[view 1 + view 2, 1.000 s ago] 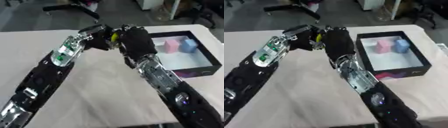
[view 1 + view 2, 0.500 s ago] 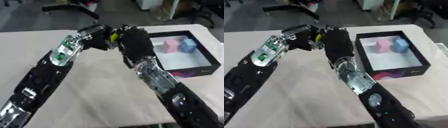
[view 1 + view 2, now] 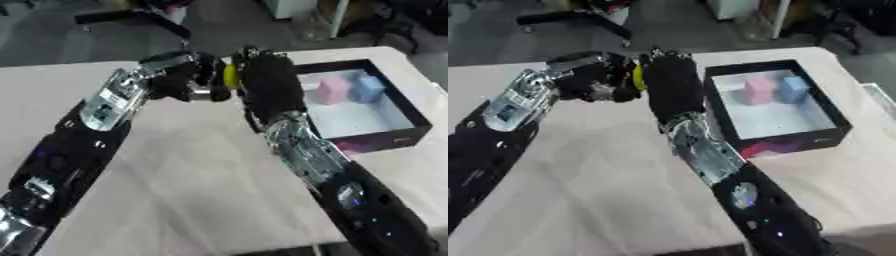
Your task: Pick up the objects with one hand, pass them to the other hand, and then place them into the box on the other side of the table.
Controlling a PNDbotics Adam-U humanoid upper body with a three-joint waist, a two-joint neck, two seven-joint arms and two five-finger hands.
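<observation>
Barely anything moved vs a sec ago: left hand and right hand stayed together at far-center over the desk, a yellow object pinched between them. Which hand held it, couldn't tell, so handover looked unfinished. Box at right held pink & blue blocks.

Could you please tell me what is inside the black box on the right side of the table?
Inside the black box a pink block and a blue block sit side by side near its far wall. The remaining pale floor looks bare; the strip behind the near wall is hidden.
</observation>
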